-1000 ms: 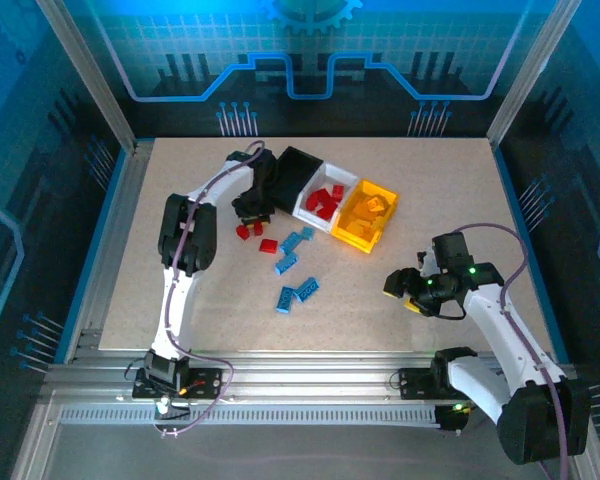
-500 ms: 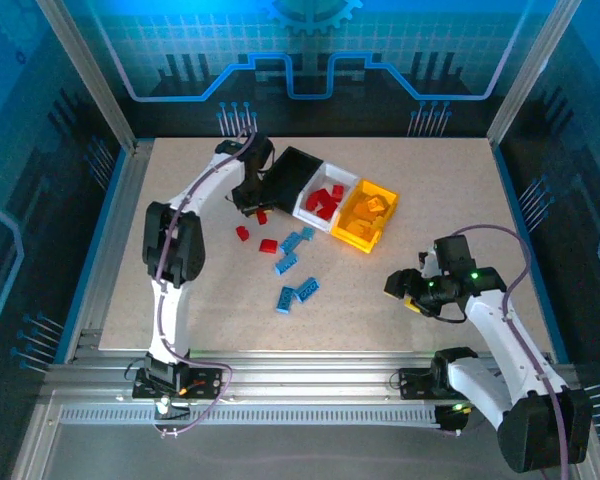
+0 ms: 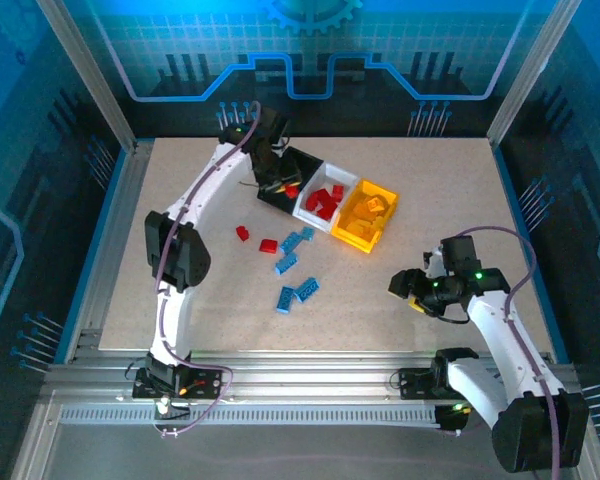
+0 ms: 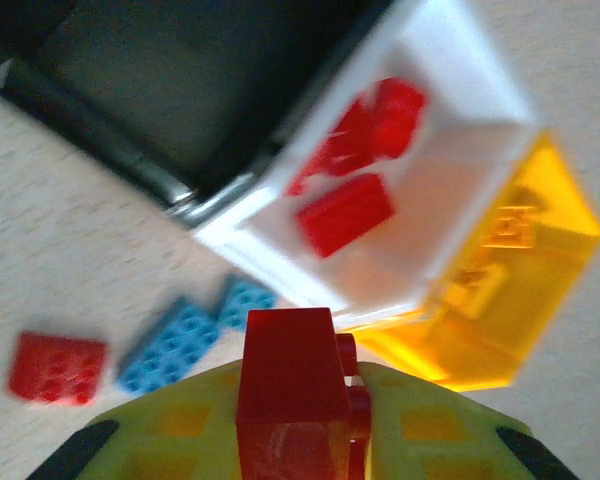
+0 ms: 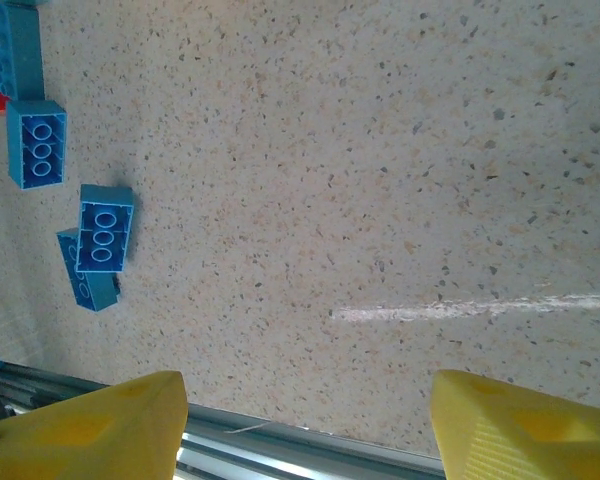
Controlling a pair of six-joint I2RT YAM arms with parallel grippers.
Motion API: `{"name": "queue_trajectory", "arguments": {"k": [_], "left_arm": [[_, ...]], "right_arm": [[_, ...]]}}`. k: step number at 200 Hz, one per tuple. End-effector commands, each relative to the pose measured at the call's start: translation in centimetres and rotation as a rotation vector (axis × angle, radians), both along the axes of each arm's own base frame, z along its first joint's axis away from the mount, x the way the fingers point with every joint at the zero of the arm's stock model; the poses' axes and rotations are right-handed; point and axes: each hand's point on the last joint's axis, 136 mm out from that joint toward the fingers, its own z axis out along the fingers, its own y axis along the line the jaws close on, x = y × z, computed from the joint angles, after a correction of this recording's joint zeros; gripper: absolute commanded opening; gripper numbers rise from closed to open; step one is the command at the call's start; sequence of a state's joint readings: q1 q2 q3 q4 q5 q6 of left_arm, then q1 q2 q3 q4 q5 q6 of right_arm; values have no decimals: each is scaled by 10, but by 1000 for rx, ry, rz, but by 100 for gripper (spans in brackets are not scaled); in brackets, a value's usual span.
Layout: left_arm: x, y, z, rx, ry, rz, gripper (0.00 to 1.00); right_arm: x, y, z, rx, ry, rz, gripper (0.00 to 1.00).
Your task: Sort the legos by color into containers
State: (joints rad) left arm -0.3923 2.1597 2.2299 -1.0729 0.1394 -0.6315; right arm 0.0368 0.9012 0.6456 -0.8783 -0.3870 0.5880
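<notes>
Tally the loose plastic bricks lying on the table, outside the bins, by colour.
Red plastic bricks: 2
Blue plastic bricks: 5
Total: 7

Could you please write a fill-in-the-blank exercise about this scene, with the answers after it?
1. The left pincer holds a ____ brick.
2. The sorted red bricks lie in the ____ bin.
3. The right pincer is open and holds ____.
Answers: red; white; nothing.
</notes>
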Motion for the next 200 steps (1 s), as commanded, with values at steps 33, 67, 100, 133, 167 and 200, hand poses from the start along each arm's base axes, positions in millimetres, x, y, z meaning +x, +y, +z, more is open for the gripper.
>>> {"name": "queue_trajectory", "arguments": {"k": [33, 67, 100, 133, 167, 200], "left_arm": [[16, -60, -12, -125, 19, -69, 17], [21, -82, -26, -167, 29, -72, 17], [26, -90, -37, -190, 38, -69, 17], [29, -95, -50, -194, 55, -68, 17], [30, -95, -56, -183, 65, -67, 18], [30, -95, -60, -172, 71, -64, 19]], "right_arm": [[2, 1, 17, 35, -26, 10, 67], [1, -2, 22, 21, -27, 20, 67], [-3, -2, 22, 23, -15, 15, 67], [-7, -4, 22, 14, -18, 4, 67], [-10, -4, 17, 23, -13, -4, 67], [-9, -3, 17, 28, -17, 1, 67]]}}
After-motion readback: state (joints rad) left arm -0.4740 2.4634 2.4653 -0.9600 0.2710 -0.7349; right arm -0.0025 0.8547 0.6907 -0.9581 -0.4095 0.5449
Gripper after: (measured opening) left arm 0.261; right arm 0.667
